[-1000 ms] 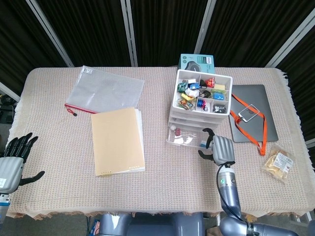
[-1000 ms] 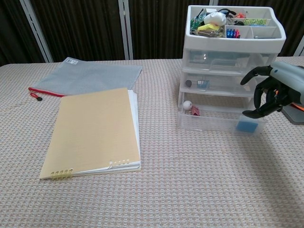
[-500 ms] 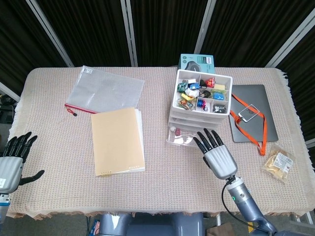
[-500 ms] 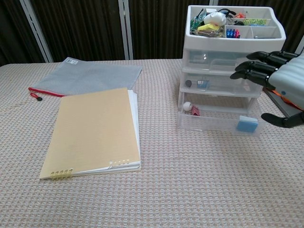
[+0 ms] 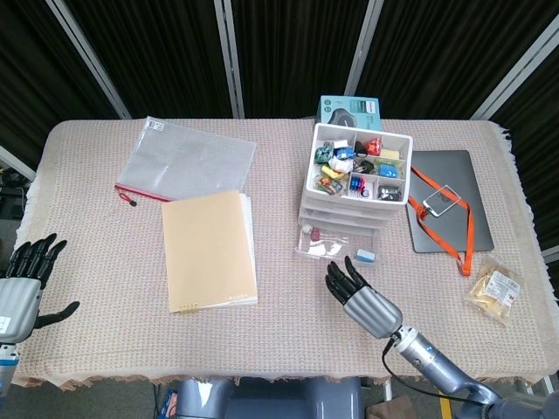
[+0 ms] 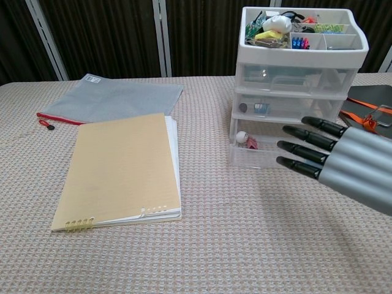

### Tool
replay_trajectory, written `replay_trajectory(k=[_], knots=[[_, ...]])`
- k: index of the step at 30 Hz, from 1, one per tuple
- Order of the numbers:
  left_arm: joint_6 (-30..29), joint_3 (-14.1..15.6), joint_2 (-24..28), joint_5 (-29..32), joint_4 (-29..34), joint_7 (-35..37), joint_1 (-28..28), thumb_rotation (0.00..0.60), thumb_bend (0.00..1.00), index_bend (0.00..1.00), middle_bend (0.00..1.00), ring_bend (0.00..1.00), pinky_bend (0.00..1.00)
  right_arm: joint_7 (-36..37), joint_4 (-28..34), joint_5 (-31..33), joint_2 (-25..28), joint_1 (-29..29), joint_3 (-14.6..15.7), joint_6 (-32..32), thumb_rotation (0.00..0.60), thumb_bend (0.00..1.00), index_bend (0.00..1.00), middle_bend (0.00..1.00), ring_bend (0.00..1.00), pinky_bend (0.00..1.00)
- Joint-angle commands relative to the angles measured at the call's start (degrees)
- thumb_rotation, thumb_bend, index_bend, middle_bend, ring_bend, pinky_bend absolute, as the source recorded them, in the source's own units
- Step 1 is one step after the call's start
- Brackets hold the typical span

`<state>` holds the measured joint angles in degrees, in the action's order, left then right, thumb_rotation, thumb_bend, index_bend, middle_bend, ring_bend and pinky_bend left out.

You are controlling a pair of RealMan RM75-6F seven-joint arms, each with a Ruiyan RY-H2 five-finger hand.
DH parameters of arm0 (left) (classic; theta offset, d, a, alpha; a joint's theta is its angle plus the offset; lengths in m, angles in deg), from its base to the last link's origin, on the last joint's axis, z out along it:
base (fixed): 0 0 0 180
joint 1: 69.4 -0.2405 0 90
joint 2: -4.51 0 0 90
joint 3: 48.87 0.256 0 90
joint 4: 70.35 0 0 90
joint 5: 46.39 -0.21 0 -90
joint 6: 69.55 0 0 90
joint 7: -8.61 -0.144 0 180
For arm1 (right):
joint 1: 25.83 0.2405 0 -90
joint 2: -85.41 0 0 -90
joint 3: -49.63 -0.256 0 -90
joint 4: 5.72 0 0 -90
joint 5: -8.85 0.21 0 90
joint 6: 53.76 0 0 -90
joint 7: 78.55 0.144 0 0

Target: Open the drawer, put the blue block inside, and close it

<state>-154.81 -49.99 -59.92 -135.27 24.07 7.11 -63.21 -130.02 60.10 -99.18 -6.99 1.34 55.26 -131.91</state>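
Showing blue block point(image 5: 365, 257) in drawer point(image 5: 336, 247): head view only | right hand point(image 5: 362, 299) flat, empty

drawer point(image 5: 336, 245): clear plastic, the lowest of the white drawer unit point(image 5: 356, 179), pulled out toward the front edge of the desk, standing open
drawer contents: a small white ball and a red piece at its left end, seen in the chest view
blue block point(image 5: 365, 256): small, light blue, lying flat inside the open drawer at its right front corner; hidden in the chest view
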Motion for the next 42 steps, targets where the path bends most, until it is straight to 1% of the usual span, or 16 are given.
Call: replay_trajectory(k=[1,6,12,15,25,32,35,42], knots=[[0.00,0.02,0.03,-0.03,0.03,0.17,-0.01,0.600,0.19,0.05,0.00,0.00,0.00,-1.88,-2.71,1.21,-3.87,-0.05,-0.86,2.71,0.600,0.26,0.15,0.09,0.02,0.13],[0.08,0.00,0.12,0.06,0.03,0.38,0.00,0.600,0.19,0.05,0.00,0.00,0.00,-3.00,-6.17,3.07,-7.19,-0.08,-2.29,4.75,0.600,0.26,0.17,0.09,0.02,0.11],[0.53,0.05,0.32,0.26,0.22,0.75,0.13,0.600,0.19,0.05,0.00,0.00,0.00,-4.63,-9.86,5.90,-9.20,-0.26,-4.57,6.06,0.600,0.26,0.20,0.09,0.02,0.11],[0.61,0.06,0.37,0.21,0.28,0.89,0.18,0.600,0.19,0.05,0.00,0.00,0.00,-5.07,-10.70,6.76,-9.40,-0.21,-5.18,6.42,0.600,0.26,0.21,0.09,0.02,0.11],[0.68,0.07,0.44,0.42,0.57,0.85,0.13,0.600,0.19,0.05,0.00,0.00,0.00,-6.51,-11.80,8.09,-9.53,0.17,-6.15,7.01,0.600,0.27,0.23,0.09,0.02,0.11],[0.73,0.02,0.47,0.56,0.62,0.88,0.13,0.600,0.18,0.05,0.00,0.00,0.00,-8.50,-12.77,10.73,-9.99,0.17,-7.99,8.01,0.600,0.27,0.23,0.09,0.02,0.11],[0.77,0.01,0.49,0.53,0.64,0.97,0.18,0.600,0.19,0.05,0.00,0.00,0.00,-10.09,-13.37,12.88,-10.22,0.05,-9.44,8.67,0.600,0.27,0.23,0.09,0.02,0.11],[0.32,0.02,0.40,0.23,0.49,1.12,0.03,0.600,0.19,0.06,0.00,0.00,0.00,-12.95,-12.85,16.39,-10.26,-0.42,-11.52,8.67,0.600,0.27,0.24,0.09,0.02,0.11]])
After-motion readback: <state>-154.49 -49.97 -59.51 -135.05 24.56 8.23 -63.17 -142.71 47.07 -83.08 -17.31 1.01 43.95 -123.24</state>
